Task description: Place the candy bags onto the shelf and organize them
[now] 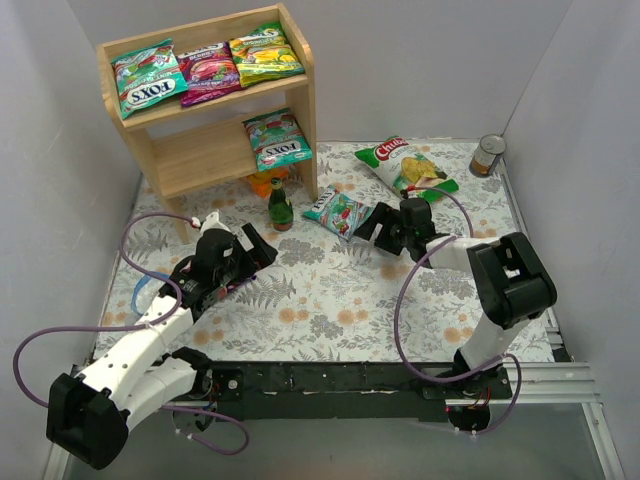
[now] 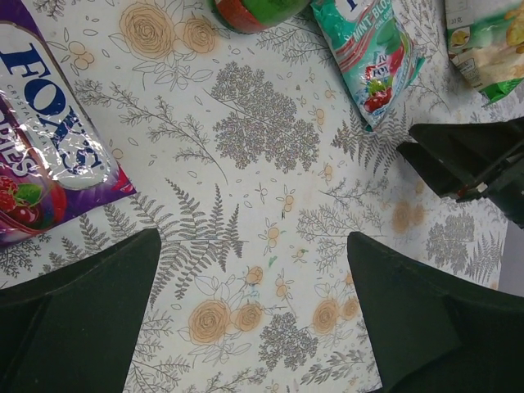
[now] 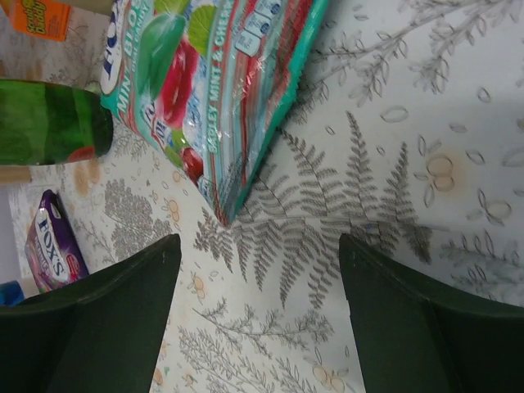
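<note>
- "FOX'S": top-tier teal bag (image 1: pixel 150 85) and lower-tier teal bag (image 1: pixel 278 145).
- "FOX'S" plus a cut-off "...RIES": purple bag (image 2: pixel 41 172).
- "MINT BLO..." and "...MINT & CHER...": loose teal bag (image 3: pixel 213 90).
- Chip bag (image 1: pixel 405 165): red logo starts "Ch", rest unreadable.

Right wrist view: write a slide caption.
Open right gripper poised before a teal candy bag on the floral table cover.

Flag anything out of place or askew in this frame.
Yes: a teal candy bag lies askew on the table beside the green bottle, and a purple candy bag lies by the left gripper, both off the shelf. Nothing looks spilled or torn.
</note>
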{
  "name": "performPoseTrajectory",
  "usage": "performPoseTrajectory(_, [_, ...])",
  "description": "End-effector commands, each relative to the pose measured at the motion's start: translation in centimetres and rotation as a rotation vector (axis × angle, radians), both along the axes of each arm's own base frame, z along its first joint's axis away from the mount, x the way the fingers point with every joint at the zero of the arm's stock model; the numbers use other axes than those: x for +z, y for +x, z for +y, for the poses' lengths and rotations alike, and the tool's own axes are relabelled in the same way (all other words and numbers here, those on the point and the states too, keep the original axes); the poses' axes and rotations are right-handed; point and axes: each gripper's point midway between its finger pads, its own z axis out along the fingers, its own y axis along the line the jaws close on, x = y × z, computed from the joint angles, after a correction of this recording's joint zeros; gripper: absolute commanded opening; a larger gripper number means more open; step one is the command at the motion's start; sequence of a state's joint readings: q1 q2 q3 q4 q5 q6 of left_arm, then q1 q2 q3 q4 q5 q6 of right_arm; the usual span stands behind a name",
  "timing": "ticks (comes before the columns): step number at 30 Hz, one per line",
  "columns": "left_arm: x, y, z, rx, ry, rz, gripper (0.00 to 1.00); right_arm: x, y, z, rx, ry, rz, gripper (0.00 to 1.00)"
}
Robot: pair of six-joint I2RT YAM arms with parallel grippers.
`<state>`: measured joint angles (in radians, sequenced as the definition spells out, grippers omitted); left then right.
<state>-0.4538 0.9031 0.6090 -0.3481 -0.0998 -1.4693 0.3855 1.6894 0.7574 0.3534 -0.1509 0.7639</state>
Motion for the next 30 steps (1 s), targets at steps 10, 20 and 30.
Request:
performPoseTrajectory(10, [2.8, 0.2, 2.1, 0.041, 0.108, -0.045, 0.98, -2.6, 4.8, 1.9, -0.012, 0.022, 0.025, 0.83])
performPoseTrajectory(20, [2.8, 0.2, 2.3, 0.049, 0.114, -0.049, 0.98, -4.7, 5.0, 1.9, -0.028, 0.006, 0.067, 0.69])
performPoseTrajectory(30, [2.1, -0.2, 3.2, 0.091, 0.141, -0.010, 0.98, -4.0, 5.2, 2.4, -0.007, 0.044, 0.042, 0.10])
